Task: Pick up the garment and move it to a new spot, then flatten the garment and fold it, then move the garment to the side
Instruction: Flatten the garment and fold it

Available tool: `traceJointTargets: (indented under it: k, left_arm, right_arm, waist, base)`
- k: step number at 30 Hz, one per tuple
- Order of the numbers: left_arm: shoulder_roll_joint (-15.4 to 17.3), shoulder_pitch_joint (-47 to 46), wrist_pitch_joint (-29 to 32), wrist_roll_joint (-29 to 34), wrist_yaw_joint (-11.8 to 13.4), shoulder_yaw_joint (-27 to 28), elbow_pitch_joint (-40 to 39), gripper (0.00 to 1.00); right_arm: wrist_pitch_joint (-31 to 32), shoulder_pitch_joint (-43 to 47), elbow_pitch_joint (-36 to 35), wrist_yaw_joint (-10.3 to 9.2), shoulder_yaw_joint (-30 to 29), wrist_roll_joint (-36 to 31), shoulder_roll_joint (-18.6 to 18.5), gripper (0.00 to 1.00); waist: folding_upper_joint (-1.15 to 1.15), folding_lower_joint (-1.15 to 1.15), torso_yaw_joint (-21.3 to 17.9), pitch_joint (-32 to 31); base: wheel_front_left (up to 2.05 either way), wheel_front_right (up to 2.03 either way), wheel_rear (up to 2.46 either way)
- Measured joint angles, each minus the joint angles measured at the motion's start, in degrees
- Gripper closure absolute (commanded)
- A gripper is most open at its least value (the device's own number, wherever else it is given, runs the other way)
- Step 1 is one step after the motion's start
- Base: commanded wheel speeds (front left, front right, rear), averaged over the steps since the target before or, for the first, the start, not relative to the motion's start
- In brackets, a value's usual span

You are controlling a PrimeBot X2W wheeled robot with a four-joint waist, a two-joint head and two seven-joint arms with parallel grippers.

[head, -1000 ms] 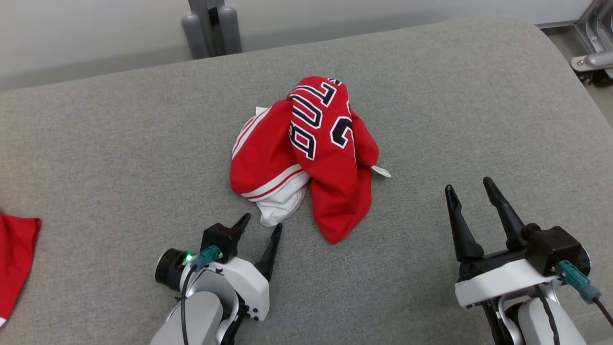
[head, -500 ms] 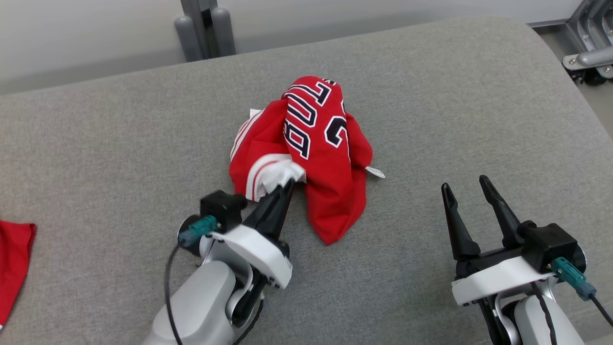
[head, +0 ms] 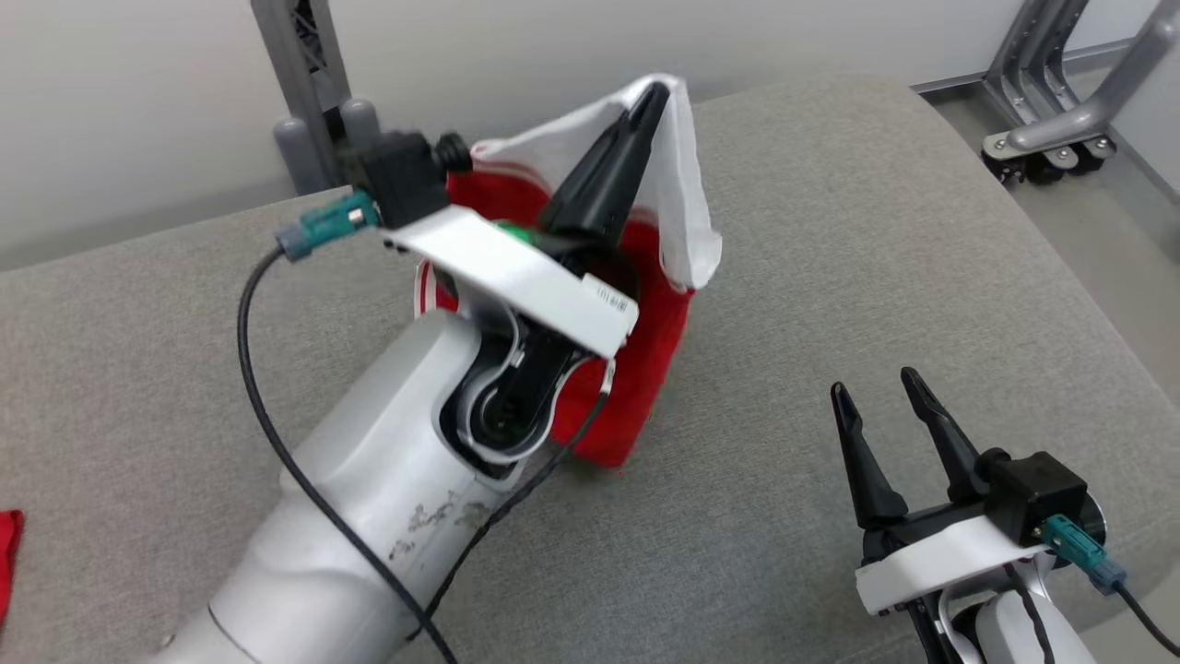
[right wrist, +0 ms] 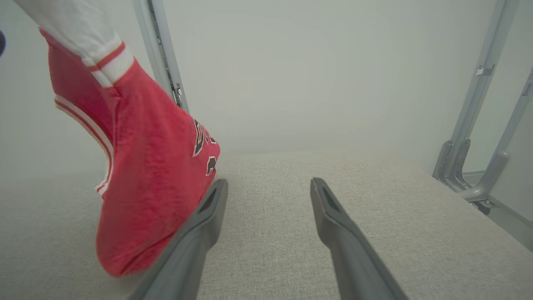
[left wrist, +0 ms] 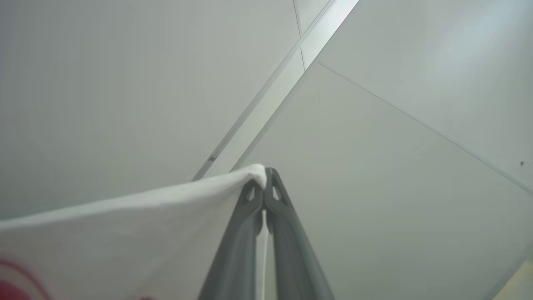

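Head view
- Left end effector [head: 647, 100] sits upper centre of frame, fingers pressed together on a white edge of the red jersey [head: 659, 341].
- The jersey hangs from that pinch as a loose bundle. Its red lower end reaches the grey fabric table [head: 830, 231] at mid-frame and appears to touch it.
- Right end effector [head: 874, 387] is at lower right, fingers spread, nothing between them, well apart from the jersey.
- A scrap of another red cloth [head: 7, 553] shows at the lower left edge; a metal stand [head: 1042, 120] is at upper right, off the table.

Left wrist view
- Left end effector [left wrist: 264, 177] is at centre, tips meeting on the white hem of the jersey [left wrist: 145, 233], which drapes to the lower left. Plain wall [left wrist: 374, 166] lies behind.

Right wrist view
- Right end effector [right wrist: 270, 183] at bottom centre, unclenched over bare table [right wrist: 291, 233].
- Jersey [right wrist: 154, 187] hangs at left of frame, lettering partly visible, its lowest fold at or just above the table; I cannot tell which.

Judgement
- Step in hand: the pick-up, first part of the task.
- Next move likely calls for more height so the trailing end clears, then a carry to the new spot. The pinch is on one edge only, so the bundle may swing.
- The free right end effector looks best placed to take a second corner for flattening.
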Motion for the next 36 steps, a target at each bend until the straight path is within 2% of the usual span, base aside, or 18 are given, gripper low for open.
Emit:
traceJointTargets:
  k: [2,8,12,14,21,27,33,36]
  left_arm:
    - [0.0,-3.7,-0.8,-3.0,1.6,-0.5,-1.1,1.0]
    - [0.0,-16.8,-5.0,-6.2,7.0,-1.5,0.8,1.0]
    - [-0.2,-25.2,-5.5,-5.9,8.4,-3.6,5.9,1.0]
    - [0.1,-26.6,-4.4,-5.0,8.9,-4.1,9.5,1.0]
    - [4.6,-21.7,-3.3,-7.0,8.8,-2.5,20.5,1.0]
    - [8.2,-13.2,-4.6,-7.7,6.5,-1.9,27.2,1.0]
    - [13.1,-3.7,-6.2,-6.6,4.5,0.2,27.2,1.0]
    - [15.8,1.6,-6.4,-4.9,4.5,4.3,23.6,1.0]
  right_arm:
    - [0.0,0.2,0.3,0.0,0.2,0.1,0.0,0.0]
    - [0.0,0.3,0.8,0.0,1.3,1.0,0.0,0.0]
    - [0.0,0.6,1.4,0.0,1.4,1.0,0.0,0.0]
    - [0.0,0.6,1.4,0.0,1.7,1.3,0.0,0.0]
    - [0.0,1.5,1.8,0.0,0.4,0.9,0.0,0.0]
    - [0.0,1.3,1.7,0.0,0.6,1.0,0.0,0.0]
    - [0.0,0.9,1.3,0.0,0.0,1.1,0.0,0.0]
    - [0.0,1.3,1.3,0.0,-0.6,0.8,0.0,0.0]
  waist:
    - [0.0,0.0,-0.9,-0.5]
    - [0.0,0.0,-3.5,-1.5]
    - [0.0,0.0,-4.0,-1.7]
    - [0.0,0.0,-4.3,-1.6]
    - [0.0,0.0,-2.0,-1.0]
    - [0.0,0.0,1.0,-0.7]
    - [0.0,0.0,2.5,-0.5]
    - [0.0,0.0,3.2,-0.4]
  base:
    - [0.0,0.0,0.0]
    - [0.0,0.0,0.0]
    - [0.0,0.0,0.0]
    - [0.0,0.0,0.0]
    - [0.0,0.0,0.0]
    - [0.0,0.0,0.0]
    - [0.0,0.0,0.0]
    - [0.0,0.0,0.0]
